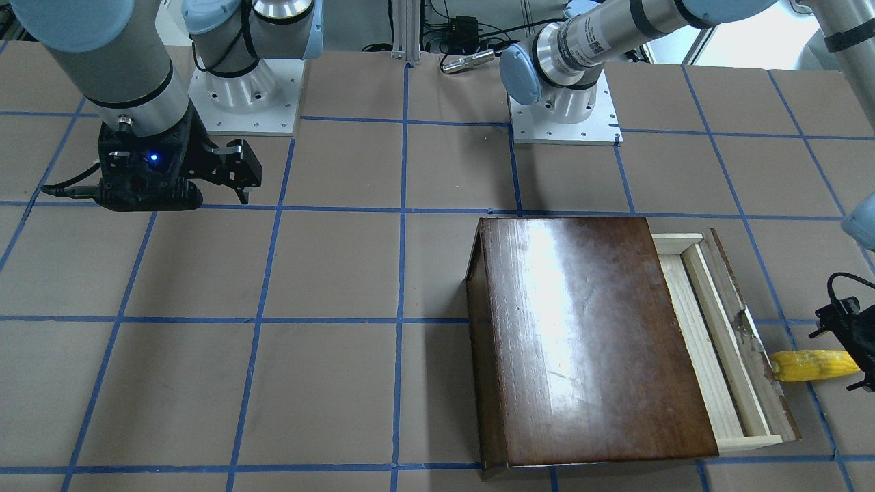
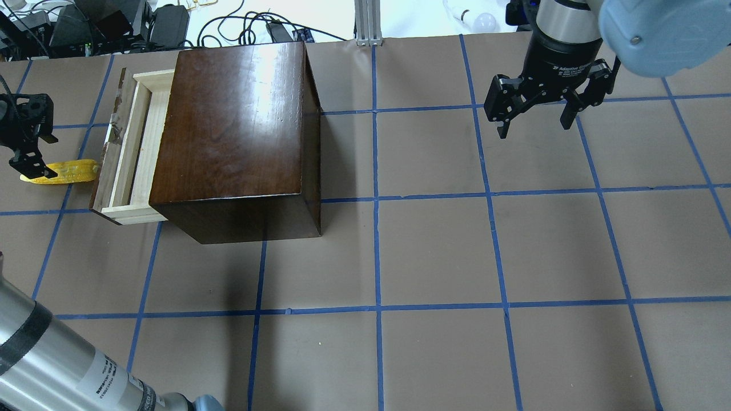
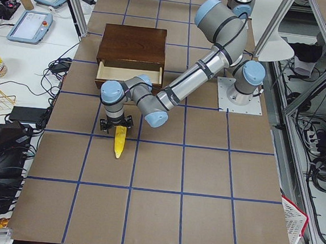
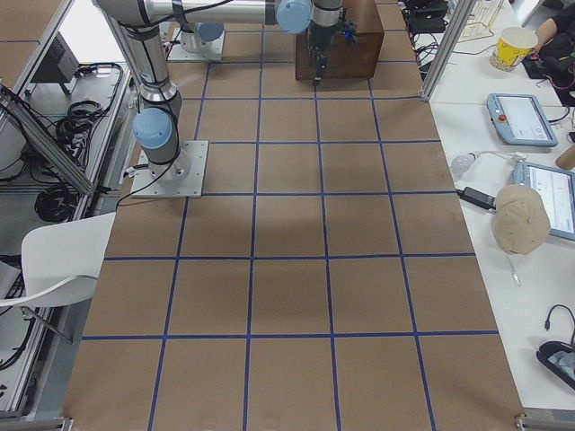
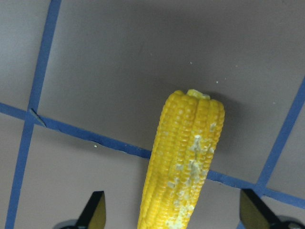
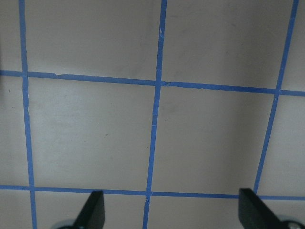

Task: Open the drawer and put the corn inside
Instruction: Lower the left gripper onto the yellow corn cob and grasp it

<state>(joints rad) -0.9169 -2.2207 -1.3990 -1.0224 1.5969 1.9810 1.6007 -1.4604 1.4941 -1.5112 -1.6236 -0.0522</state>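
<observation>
The corn was bright yellow, with bumpy rows of little kernels. Some kernels had pale white marks. One end was flat with a small greenish stub, and the other end got thin.

In the overhead view, the corn lay flat on the brown table. It was at nine o'clock from the drawer, just beside the drawer's dark, scratched front. The flat end pointed to three o'clock, toward the drawer. The thin end pointed to nine o'clock.

The drawer was pulled out a little way from the shiny dark-brown cabinet, sticking out toward nine o'clock. It was made of light wood inside.

The left gripper was right above the corn. Its two fingers were spread wide, one on each side of the cob. In the wrist view, there was a gap between each finger and the corn.

The right gripper was well apart from all of this, at three o'clock from the cabinet. Its fingers were spread apart too, with only the table and blue tape lines under them.
</observation>
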